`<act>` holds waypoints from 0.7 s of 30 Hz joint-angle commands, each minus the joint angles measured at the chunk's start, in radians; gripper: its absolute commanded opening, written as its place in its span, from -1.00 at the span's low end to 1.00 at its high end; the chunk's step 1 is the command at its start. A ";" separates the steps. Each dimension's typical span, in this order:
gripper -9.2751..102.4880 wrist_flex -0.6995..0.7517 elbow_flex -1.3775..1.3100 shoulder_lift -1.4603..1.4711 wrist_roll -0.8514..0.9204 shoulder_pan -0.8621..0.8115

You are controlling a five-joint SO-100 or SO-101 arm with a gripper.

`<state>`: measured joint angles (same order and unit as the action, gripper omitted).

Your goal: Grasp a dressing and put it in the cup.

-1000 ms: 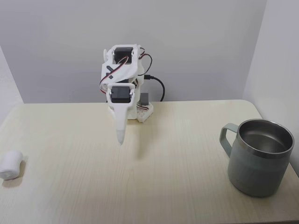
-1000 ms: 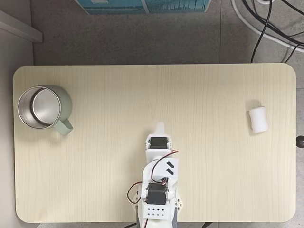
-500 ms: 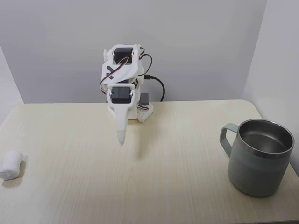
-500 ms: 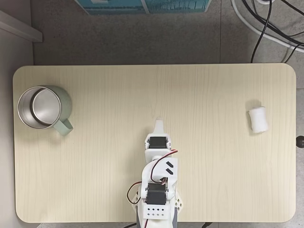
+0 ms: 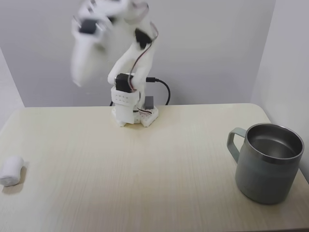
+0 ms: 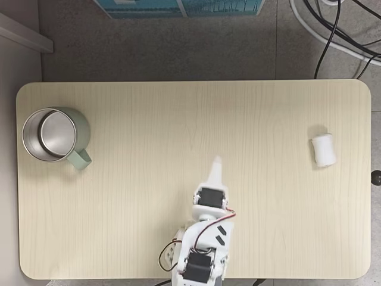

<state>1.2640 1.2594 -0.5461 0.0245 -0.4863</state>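
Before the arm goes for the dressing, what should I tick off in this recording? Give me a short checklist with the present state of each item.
1. Dressing lies free on the table, nothing touching it: ok.
2. Cup stands upright, mouth open, nothing visible inside: ok.
3. Path from gripper to the dressing is bare table in the top-down fixed view: ok.
4. Gripper is empty: ok, the dressing is on the table, apart from it.
5. Jaws open enough for the roll: cannot tell; the side fixed view is motion-blurred and from above the fingers look like one narrow tip.
6. Gripper aimed at the dressing: not ok yet; it is raised and far from it.
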 commanded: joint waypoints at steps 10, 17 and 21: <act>-0.28 0.184 0.692 -0.928 -0.126 -0.428; -0.22 0.230 0.784 -1.266 -0.048 -0.410; -0.20 0.249 0.784 -1.373 -0.025 -0.374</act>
<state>1.5002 1.9942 -1.8883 -0.0153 -0.8928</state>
